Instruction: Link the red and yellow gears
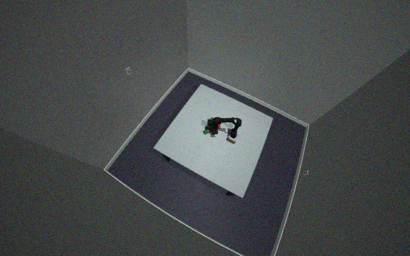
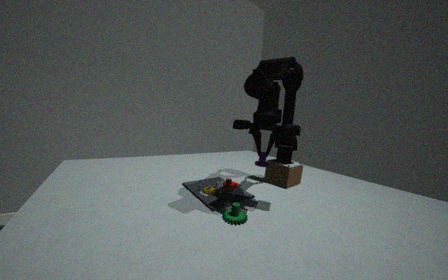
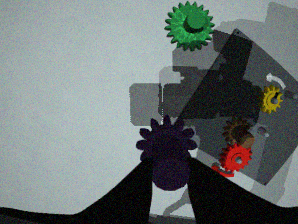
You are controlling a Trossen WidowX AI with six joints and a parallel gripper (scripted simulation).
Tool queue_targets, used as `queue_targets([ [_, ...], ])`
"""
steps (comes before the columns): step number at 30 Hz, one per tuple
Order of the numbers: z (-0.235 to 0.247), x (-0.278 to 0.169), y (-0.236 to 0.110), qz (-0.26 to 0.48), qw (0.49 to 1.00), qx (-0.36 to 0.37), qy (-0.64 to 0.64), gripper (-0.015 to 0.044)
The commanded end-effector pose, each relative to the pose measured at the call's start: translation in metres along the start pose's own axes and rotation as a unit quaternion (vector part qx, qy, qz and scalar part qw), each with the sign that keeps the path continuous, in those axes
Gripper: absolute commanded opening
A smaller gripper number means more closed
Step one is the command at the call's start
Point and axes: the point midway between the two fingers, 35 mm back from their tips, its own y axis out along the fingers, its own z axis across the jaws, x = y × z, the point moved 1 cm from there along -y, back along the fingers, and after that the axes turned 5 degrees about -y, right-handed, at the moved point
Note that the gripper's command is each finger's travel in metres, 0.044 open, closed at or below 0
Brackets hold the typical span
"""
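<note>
My gripper [image 2: 263,154] [image 3: 169,164] is shut on the knob of a purple gear [image 2: 261,162] [image 3: 166,142] and holds it in the air, off the board's side near the red gear. The grey board [image 2: 196,185] [image 3: 272,162] bears the red gear [image 3: 233,159] and the yellow gear [image 2: 209,190] [image 3: 271,100]. A brown gear [image 3: 235,129] with a knob stands on the board beside the red gear; its teeth seem to reach the red teeth. I cannot tell how flat it sits. An empty peg [image 3: 262,131] shows near the brown gear. A green gear [image 2: 235,217] [image 3: 175,30] stands on the table outside the board.
The wooden block [image 2: 282,175] [image 1: 230,141] stands at the arm's base. A white arrow [image 3: 277,79] lies beside the yellow gear and a red arrow [image 3: 225,175] beside the red one. The arm's shadow darkens much of the board, so other pegs are hard to see.
</note>
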Motion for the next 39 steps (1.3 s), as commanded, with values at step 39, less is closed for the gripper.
queue_targets([
  [39, -0.098, -0.006, 0.053, 0.000, 1.000, -0.001, -0.006, 0.0000],
])
